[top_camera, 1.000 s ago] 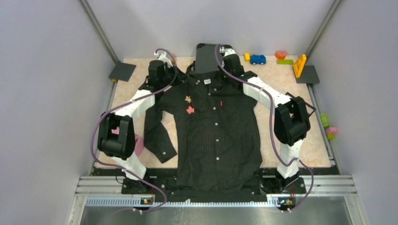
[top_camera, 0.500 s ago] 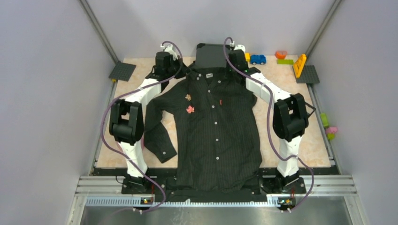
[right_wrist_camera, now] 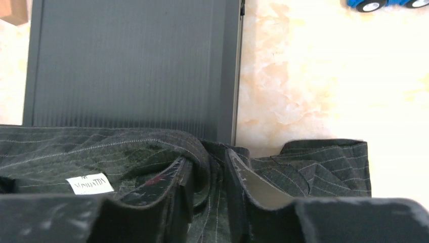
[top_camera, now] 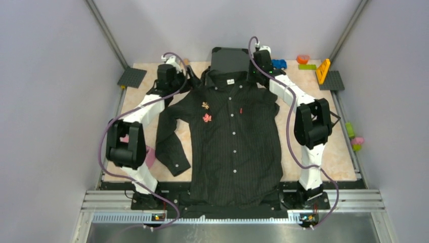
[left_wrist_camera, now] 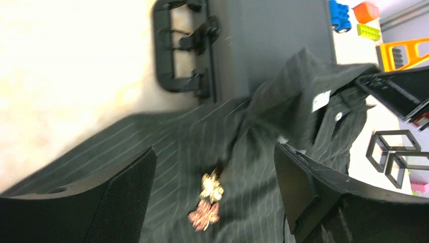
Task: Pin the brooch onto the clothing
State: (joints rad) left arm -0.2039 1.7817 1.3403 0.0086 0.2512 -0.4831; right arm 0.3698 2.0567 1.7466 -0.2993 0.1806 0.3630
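The clothing (top_camera: pixel 232 142), a black pinstriped shirt, lies spread flat with its collar against the suitcase. A gold brooch (top_camera: pixel 205 105) and a red leaf brooch (top_camera: pixel 207 118) sit on its chest. My left gripper (top_camera: pixel 189 77) hovers over the shirt's shoulder, wide open. In the left wrist view both brooches, gold (left_wrist_camera: pixel 212 186) and red (left_wrist_camera: pixel 203 216), show between its fingers (left_wrist_camera: pixel 111 202) on the cloth below. My right gripper (top_camera: pixel 251 77) is at the collar. In its wrist view the jaws (right_wrist_camera: pixel 210 169) stand slightly apart, with a collar fold (right_wrist_camera: pixel 202 152) lying between them.
A dark grey suitcase (top_camera: pixel 230 59) stands at the back behind the collar. Toys lie at the back right: a blue car (top_camera: pixel 278 64), a green brick (top_camera: pixel 306 66), an orange frame (top_camera: pixel 323 71). Grey baseplates (top_camera: pixel 132 77) (top_camera: pixel 332 80) sit in both back corners.
The left gripper has opened wide and let go of the shirt's shoulder, its arm swinging back left. The right jaws have parted at the collar. The shirt sits slightly further right.
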